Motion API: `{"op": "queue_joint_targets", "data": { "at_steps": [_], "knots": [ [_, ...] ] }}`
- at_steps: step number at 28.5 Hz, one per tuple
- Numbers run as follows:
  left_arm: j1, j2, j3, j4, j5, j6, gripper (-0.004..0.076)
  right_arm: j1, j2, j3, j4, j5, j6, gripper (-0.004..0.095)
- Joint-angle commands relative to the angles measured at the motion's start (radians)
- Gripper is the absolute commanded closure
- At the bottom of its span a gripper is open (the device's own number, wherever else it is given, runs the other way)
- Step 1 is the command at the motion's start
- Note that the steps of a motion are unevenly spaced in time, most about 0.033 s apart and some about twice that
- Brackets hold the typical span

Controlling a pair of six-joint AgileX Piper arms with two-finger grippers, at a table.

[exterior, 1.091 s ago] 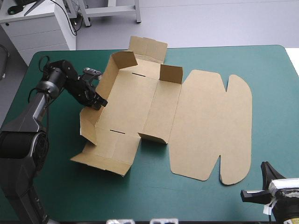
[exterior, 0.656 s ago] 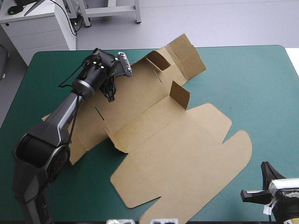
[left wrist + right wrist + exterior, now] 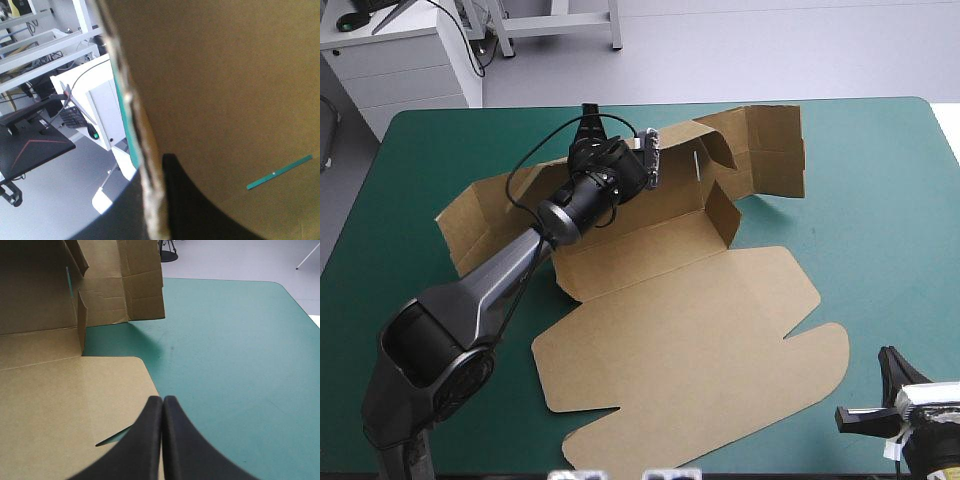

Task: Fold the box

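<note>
Teal-green cover [image 3: 880, 200], box [image 3: 690, 340] lengthwise left-to-right (slightly skewed)

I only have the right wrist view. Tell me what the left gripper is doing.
Observer: The left gripper is shut on the box. A board edge runs between its fingers.
Operator: Give me its place on the table.
Observer: In the high view it holds the box's raised far wall, toward the far edge of the table.
Operator: Say whether my gripper touches the lid.
Observer: No. In the high view the right gripper sits shut by the table's near right corner, apart from the flat lid.
</note>
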Motion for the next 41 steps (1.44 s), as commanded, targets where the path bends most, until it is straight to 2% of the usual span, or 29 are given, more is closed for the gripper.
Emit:
{"op": "queue_joint_targets", "data": {
  "at_steps": [1,5,7,12,18,23,26,32,41],
  "knots": [
    [-0.052,-0.073,-0.026,0.039,-0.048,-0.024,0.0731,-0.006,-0.021,-0.021,0.007,-0.079,-0.002,0.0927],
    [-0.117,-0.147,0.049,0.039,-0.149,-0.061,0.0731,-0.006,-0.021,-0.021,0.007,-0.079,-0.002,0.0927],
    [-0.147,-0.213,0.143,0.064,-0.203,-0.104,0.0731,-0.006,-0.021,-0.021,0.007,-0.079,-0.002,0.0927],
    [-0.183,-0.309,0.359,0.255,-0.288,-0.240,0.0731,-0.006,-0.021,-0.021,0.009,-0.079,-0.002,0.0927],
    [-0.210,-0.392,0.605,0.558,-0.359,-0.502,0.0731,-0.006,-0.021,-0.021,0.011,-0.079,0.002,0.0927],
    [-0.238,-0.439,0.775,0.895,-0.365,-0.797,0.0731,-0.006,-0.021,-0.021,0.011,-0.079,0.002,0.0927],
    [-0.240,-0.450,0.848,0.987,-0.365,-0.909,0.0731,-0.006,-0.021,-0.021,0.011,-0.079,0.002,0.0927],
    [-0.234,-0.446,0.913,1.029,-0.450,-0.955,0.0731,-0.006,-0.021,-0.021,0.011,-0.079,0.013,0.0927],
    [-0.107,-0.421,0.889,1.029,-0.549,-0.977,0.0731,-0.006,-0.021,-0.021,0.011,-0.079,0.013,0.0926]
  ]
}}
